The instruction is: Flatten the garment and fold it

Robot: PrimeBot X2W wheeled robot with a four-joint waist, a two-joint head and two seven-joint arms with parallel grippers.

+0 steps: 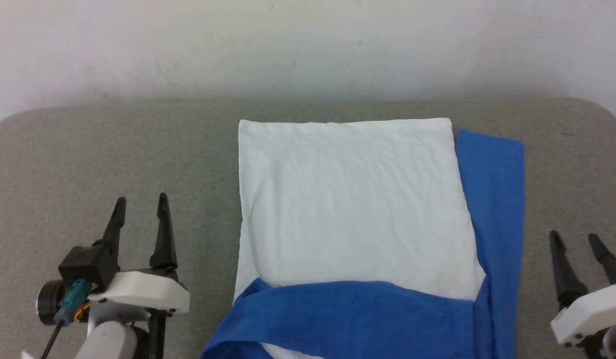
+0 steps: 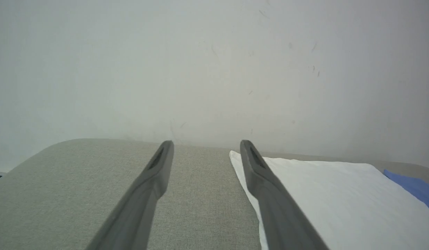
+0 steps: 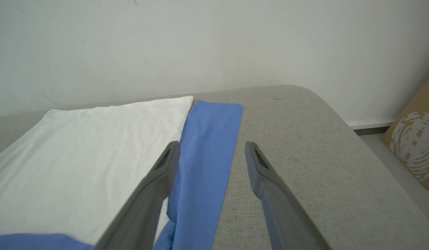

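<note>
Garment lay flat in the middle of the surface, its white knit body spread out with faint wrinkles. One blue sleeve was folded across it by the near edge, probably the first fold. The other sleeve ran straight along the side facing the right edge, not yet folded in. Left pincer and right pincer were both open and empty, flanking the cloth without touching. Surface was grey woven padding with rounded corners
</note>
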